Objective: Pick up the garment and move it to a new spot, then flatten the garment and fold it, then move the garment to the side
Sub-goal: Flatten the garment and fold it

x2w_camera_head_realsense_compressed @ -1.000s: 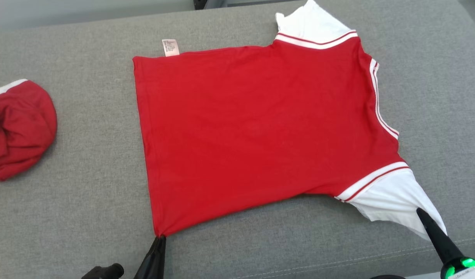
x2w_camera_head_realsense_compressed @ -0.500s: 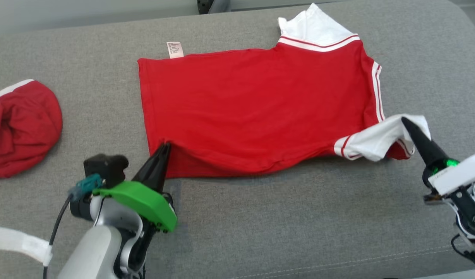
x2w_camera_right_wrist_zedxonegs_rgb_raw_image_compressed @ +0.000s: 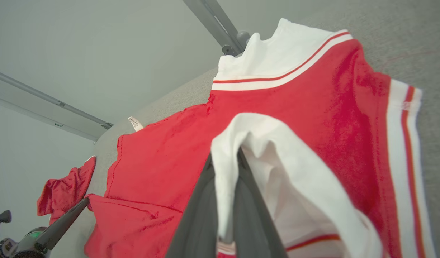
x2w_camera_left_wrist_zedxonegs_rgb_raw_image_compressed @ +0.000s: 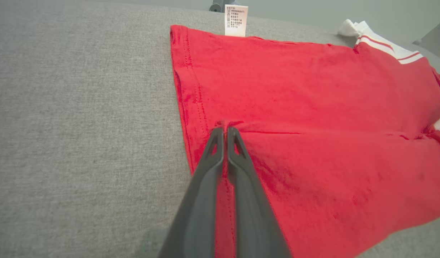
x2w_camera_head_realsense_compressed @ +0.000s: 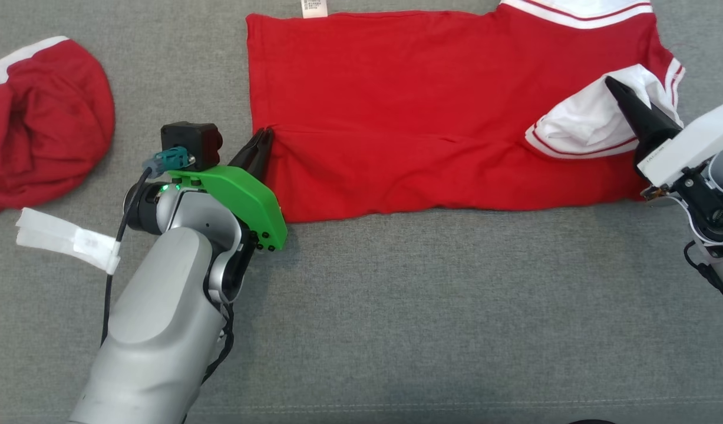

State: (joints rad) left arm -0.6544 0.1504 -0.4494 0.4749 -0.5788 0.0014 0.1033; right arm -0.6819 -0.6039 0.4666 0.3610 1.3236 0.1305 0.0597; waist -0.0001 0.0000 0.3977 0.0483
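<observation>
Your red shirt (x2w_camera_head_realsense_compressed: 432, 112) lies toward the far edge of the grey cushion (x2w_camera_head_realsense_compressed: 455, 324), with its near strip doubled up over the body. A second ago it lay flat; since then your left gripper (x2w_camera_head_realsense_compressed: 266, 134), clamped on the hem corner, and your right gripper (x2w_camera_head_realsense_compressed: 611, 83), clamped on the white sleeve (x2w_camera_head_realsense_compressed: 579, 126), have carried that edge inward. A crumpled second garment (x2w_camera_head_realsense_compressed: 43, 118) sits at the left edge, and a pale wall (x2w_camera_right_wrist_zedxonegs_rgb_raw_image_compressed: 98, 53) stands beyond.

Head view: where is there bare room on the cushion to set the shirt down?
Free: the wide strip of cushion nearer than the shirt, between the arms. Crowded: the gap between shirt and crumpled red cloth, where the left claw sits.
</observation>
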